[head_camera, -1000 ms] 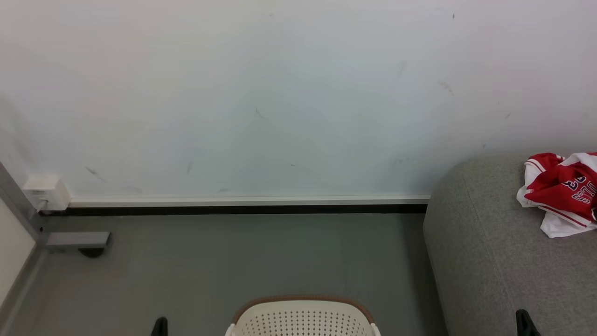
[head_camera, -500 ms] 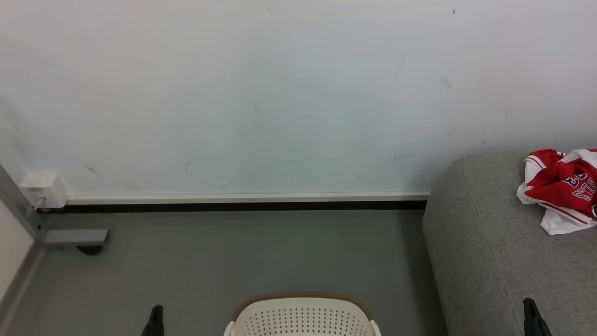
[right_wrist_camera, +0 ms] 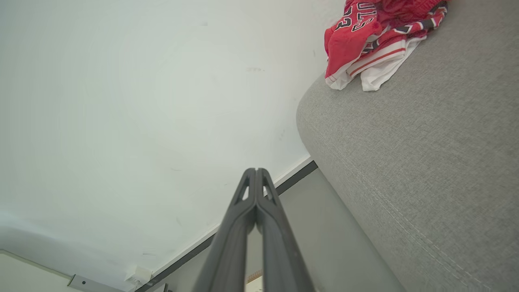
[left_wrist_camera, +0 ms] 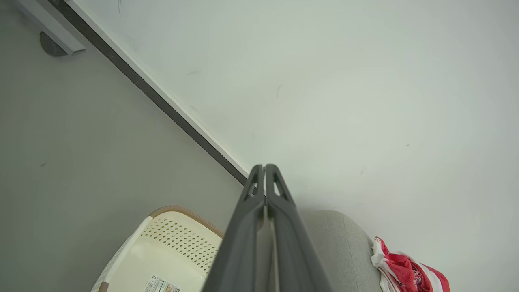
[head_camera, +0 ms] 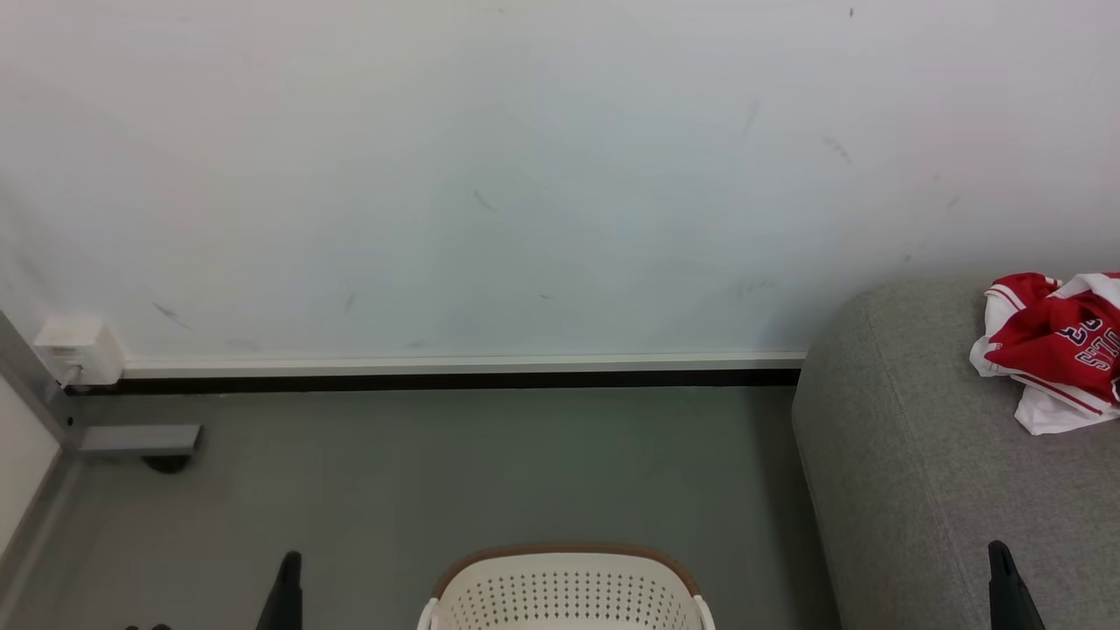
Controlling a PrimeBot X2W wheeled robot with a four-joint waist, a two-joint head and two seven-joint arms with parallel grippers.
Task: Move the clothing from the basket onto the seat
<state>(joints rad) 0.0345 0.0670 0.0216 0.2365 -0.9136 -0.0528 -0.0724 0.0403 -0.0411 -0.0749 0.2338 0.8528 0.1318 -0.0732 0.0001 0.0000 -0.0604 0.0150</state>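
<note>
A: Left fingers (left_wrist_camera: 260, 170), right fingers (right_wrist_camera: 252, 173)?
B: Clenched, both pairs, tips pressed together, grasping nothing.
A: Nearest the left pair?
B: Basket (left_wrist_camera: 178, 239) at 7 o'clock, on the floor (left_wrist_camera: 61, 162), label (left_wrist_camera: 162, 284) on its bottom.
A: And the clothing (right_wrist_camera: 357, 44)?
B: Crumpled on the seat (right_wrist_camera: 425, 162), at 1 o'clock from the right pair, near the wall (right_wrist_camera: 142, 101); well apart from the basket.

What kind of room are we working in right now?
Probably a bare indoor mock-up of a living or laundry corner: a scuffed white wall, a grey fabric sofa block with red clothing on it, and a perforated cream laundry basket on the grey floor.
</note>
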